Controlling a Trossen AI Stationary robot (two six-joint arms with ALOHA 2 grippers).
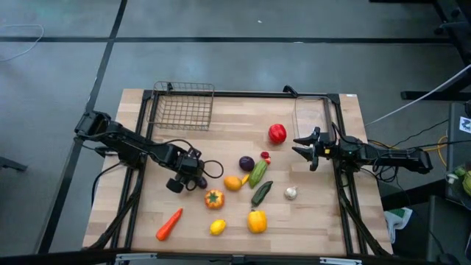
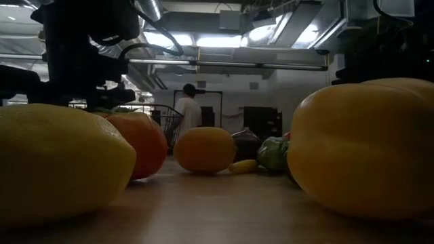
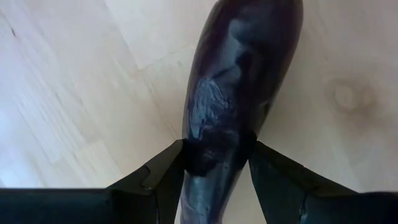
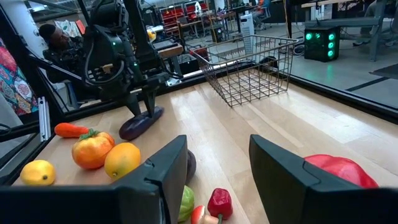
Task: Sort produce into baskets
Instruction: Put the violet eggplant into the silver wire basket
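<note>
Purple and glossy, the eggplant (image 3: 239, 93) lies on the wooden surface (image 1: 324, 213) left of centre in the high view, and the left gripper (image 3: 217, 155) is clenched on its narrow end, a finger (image 3: 165, 171) pressed to each side. Just right of it in that view lie a tomato (image 1: 214, 198) and an orange (image 1: 232, 182), with a carrot (image 1: 169, 224) and a lemon (image 1: 217, 227) toward the lower edge beside a yellow pepper (image 1: 257, 221). Farther right sit a purple onion (image 1: 246, 163), two cucumbers (image 1: 257, 173), a garlic bulb (image 1: 291, 193) and a red pepper (image 1: 277, 133).

At the upper left of the surface stands the wire basket (image 1: 182, 107); at the upper right, the clear bin (image 1: 312, 116). The right gripper (image 1: 307, 151) hovers just below the bin, fingers apart and holding nothing.
</note>
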